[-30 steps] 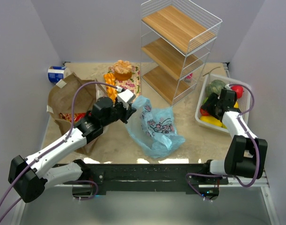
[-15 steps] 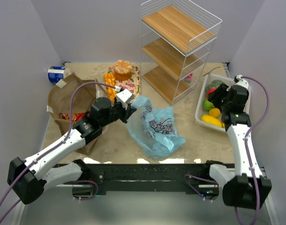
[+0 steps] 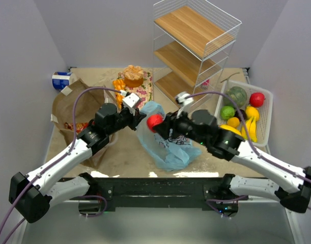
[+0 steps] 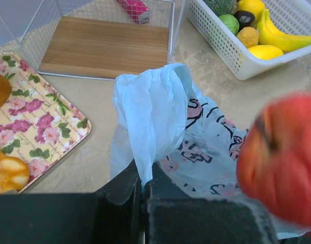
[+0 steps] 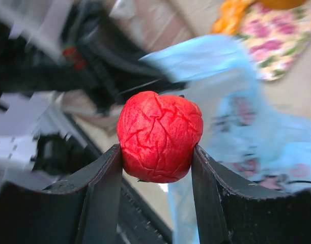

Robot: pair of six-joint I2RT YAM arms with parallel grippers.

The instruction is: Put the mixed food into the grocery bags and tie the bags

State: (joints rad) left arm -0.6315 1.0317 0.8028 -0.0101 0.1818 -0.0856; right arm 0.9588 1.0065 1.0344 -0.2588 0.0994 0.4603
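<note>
My right gripper (image 3: 156, 123) is shut on a red cracked-skin fruit (image 5: 160, 135) and holds it in the air above the left rim of the light-blue plastic bag (image 3: 168, 137). The fruit shows blurred in the left wrist view (image 4: 283, 157). My left gripper (image 3: 140, 118) is shut on a fold of the blue bag's edge (image 4: 145, 122) and holds it up. The brown paper bag (image 3: 74, 109) lies at the left with red snack packets (image 3: 76, 126) in its mouth. A silver-and-blue can (image 3: 61, 80) lies at the far left. More fruit (image 3: 247, 113) sits in the white basket.
A white slatted basket (image 3: 264, 124) stands at the right. A wire shelf rack with wooden boards (image 3: 193, 51) stands at the back middle. A floral tray (image 3: 142, 89) with orange cake and orange segments lies beside the rack. A pink packet (image 4: 134, 7) lies at the rack's lowest board.
My right arm swung from the basket at the right across to the blue bag, carrying the red fruit. My left gripper kept its hold on the bag's edge, shifting only slightly.
</note>
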